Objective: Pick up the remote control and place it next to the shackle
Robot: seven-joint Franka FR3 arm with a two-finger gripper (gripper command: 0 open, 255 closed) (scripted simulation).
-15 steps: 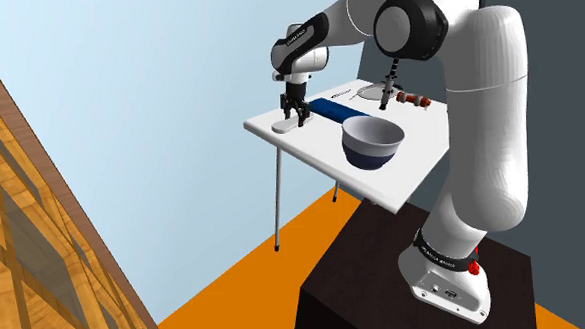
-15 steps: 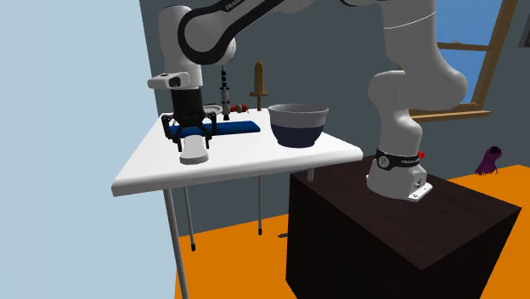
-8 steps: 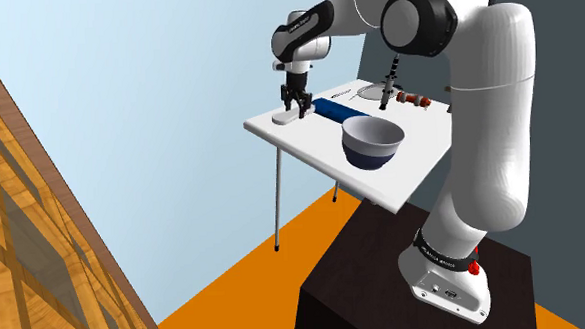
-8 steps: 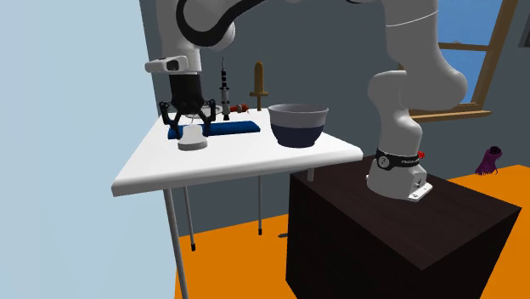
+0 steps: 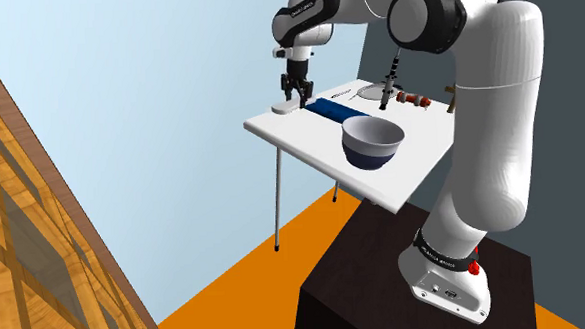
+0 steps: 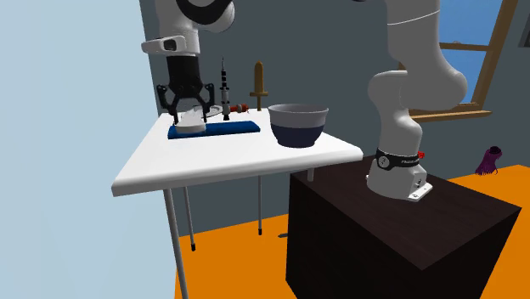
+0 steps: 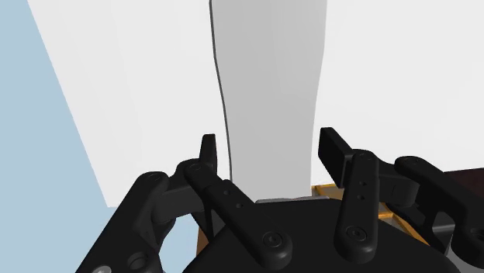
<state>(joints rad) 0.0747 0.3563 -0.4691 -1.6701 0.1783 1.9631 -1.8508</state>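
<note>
At the second exterior view's upper left, my gripper [image 6: 189,113] pinches the white remote [image 6: 190,125] over the table [image 6: 170,166], at a blue slab's [image 6: 233,127] left end, a bowl [image 6: 298,124] further right, my base band's [image 6: 397,156] lettering readable.

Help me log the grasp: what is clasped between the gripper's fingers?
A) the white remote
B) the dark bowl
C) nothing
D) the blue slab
A: in the wrist view the pale remote runs between the two black fingers of the gripper, which press on both of its sides.
</note>
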